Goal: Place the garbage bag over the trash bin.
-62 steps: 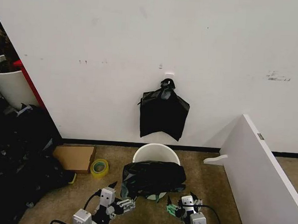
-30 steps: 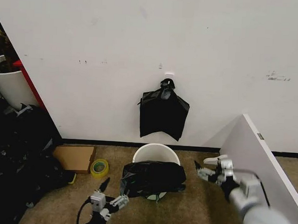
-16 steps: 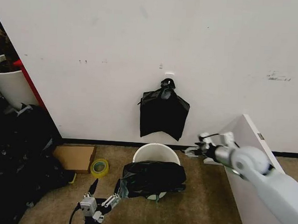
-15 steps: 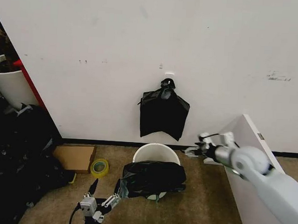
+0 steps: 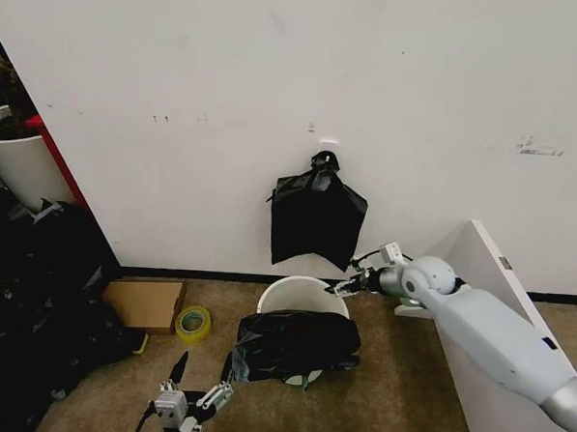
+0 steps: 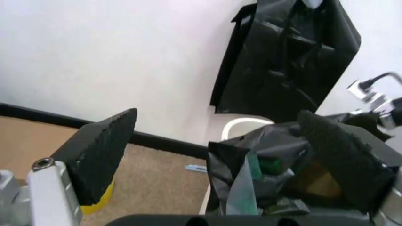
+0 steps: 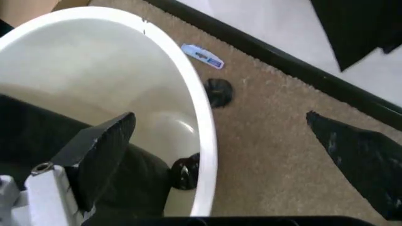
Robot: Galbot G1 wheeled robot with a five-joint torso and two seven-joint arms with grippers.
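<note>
The white trash bin [image 5: 303, 293] stands on the carpet against the wall. The crinkled black garbage bag [image 5: 296, 342] lies bunched over its near side; the far rim [image 7: 202, 110] is bare. My right gripper [image 5: 347, 285] hovers open at the bin's right rim, one finger [image 7: 100, 150] over the inside and the other over carpet. My left gripper [image 5: 192, 389] is open, high over the carpet, in front and to the left of the bag [image 6: 276, 160], apart from it.
A flat knotted black bag [image 5: 315, 217] hangs on the wall above the bin. A cardboard box [image 5: 146, 303] and a yellow tape roll [image 5: 193, 322] lie left of it, a white board [image 5: 501, 324] leans on the right, and dark bags [image 5: 32, 299] are piled far left.
My right arm has swung forward from the near carpet, past the white board, to the bin's right rim. The left gripper has drifted leftward. The garbage bag has not moved.
</note>
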